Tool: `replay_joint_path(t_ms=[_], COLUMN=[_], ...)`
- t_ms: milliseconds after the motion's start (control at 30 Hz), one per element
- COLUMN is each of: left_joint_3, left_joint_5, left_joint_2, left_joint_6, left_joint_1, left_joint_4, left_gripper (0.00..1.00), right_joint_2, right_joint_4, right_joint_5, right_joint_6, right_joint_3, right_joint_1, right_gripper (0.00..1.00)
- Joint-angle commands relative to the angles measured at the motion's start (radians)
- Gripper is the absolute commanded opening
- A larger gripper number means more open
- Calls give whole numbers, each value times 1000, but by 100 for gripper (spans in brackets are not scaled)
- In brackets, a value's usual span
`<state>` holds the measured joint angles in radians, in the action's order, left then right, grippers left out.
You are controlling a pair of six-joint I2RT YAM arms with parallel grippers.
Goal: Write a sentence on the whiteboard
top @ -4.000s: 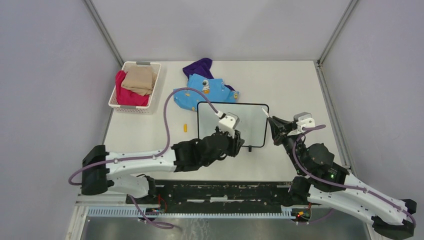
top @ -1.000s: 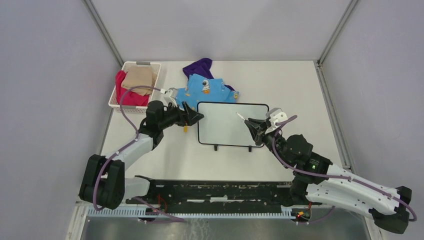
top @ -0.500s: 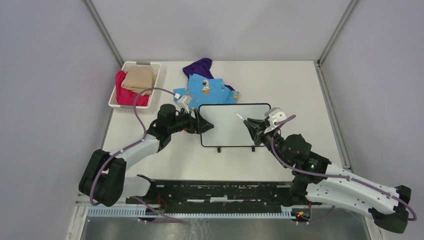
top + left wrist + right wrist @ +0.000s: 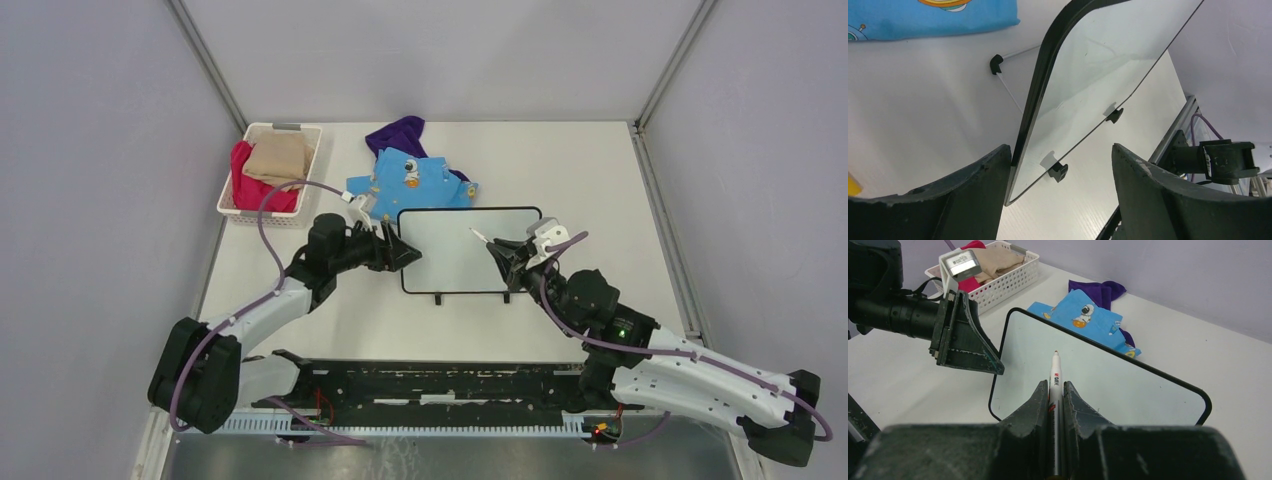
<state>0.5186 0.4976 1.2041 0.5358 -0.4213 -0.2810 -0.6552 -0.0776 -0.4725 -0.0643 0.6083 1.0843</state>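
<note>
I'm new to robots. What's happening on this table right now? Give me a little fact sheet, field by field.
Whiteboard: blank, no writing visible
Right end effector: shut on marker, tip pointing over the board
Left end effector: open, jaws either side of the board's left edge
Behind board: blue cloth, purple cloth
Far left: basket holding clothes
</note>
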Motion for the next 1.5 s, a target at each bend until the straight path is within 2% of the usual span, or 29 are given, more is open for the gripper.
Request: replay_joint_path(t_ms=[0,133,333,567,733,833,933,1067,1133,1467], left_joint_3=[4,0,-9,-8,40,69,58,31,43,58], left_joint_5=[12,45,8,-93,16,85,150,247,265,305], left_joint_2=[-47,-44,-46,-141,-104,-52,-16,20,41,137], left_joint_6=[19,25,36,32,23,18,26,83,87,68], left_joint_1=[-4,-4,-4,20,120,134,142,163,164,169], left_joint_4=[-21,-27,-7,67,47,6,-73,-219,-236,-253], left_gripper=[78,71,70,78,79,79,79,78,78,69], right_joint_2=[14,12,9,6,-72,-136,-204,-270,-298,-361], right_joint_4=[-53,-56,-53,-31,-8,-29,-57,-83,-91,-176], right_joint_5=[-17,-21,-22,-12,-14,-124,-298,-433,-465,-384], right_joint_6=[11,11,7,25,56,94,132,140,135,83], right_joint_3=[-15,-21,-19,-6,75,110,132,140,139,110], right_joint_1=[3,3,3,3,30,108,209,257,264,266], right_gripper=[0,0,0,0,0,0,0,0,0,0])
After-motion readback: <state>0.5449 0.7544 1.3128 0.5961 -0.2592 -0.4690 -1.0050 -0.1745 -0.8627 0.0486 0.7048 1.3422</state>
